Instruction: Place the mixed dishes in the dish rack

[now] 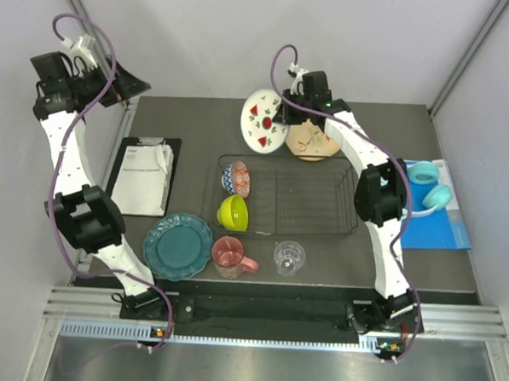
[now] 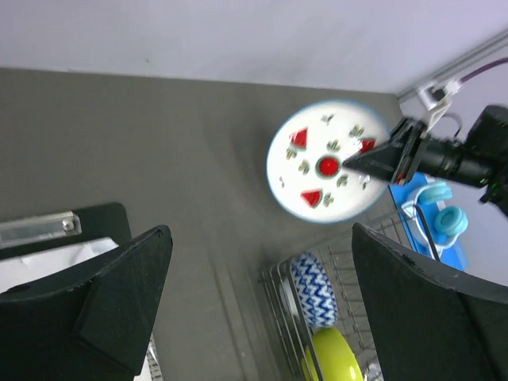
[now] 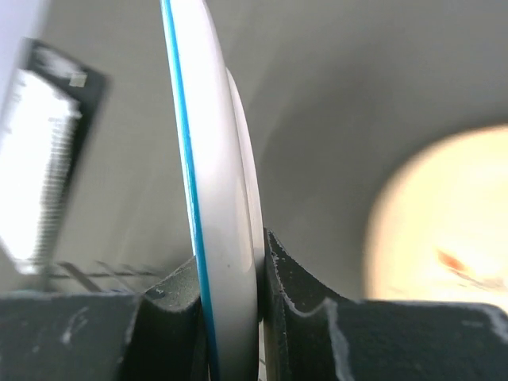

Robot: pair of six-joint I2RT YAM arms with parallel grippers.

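My right gripper (image 1: 286,115) is shut on the rim of the white plate with red spots (image 1: 263,119), holding it tilted on edge above the table behind the dish rack (image 1: 322,198). The plate also shows edge-on in the right wrist view (image 3: 214,182) and face-on in the left wrist view (image 2: 327,161). The blue-patterned small bowl (image 1: 236,178) and lime-green bowl (image 1: 233,212) stand in the rack's left end. The peach floral plate (image 1: 317,141) lies behind the rack. The teal scalloped plate (image 1: 177,246), pink mug (image 1: 230,254) and clear glass (image 1: 289,257) sit in front. My left gripper (image 2: 262,309) is open, raised at the far left.
A clipboard with white paper (image 1: 144,176) lies left of the rack. Turquoise headphones (image 1: 430,187) rest on a blue sheet (image 1: 436,221) at the right. Walls close in the table on three sides.
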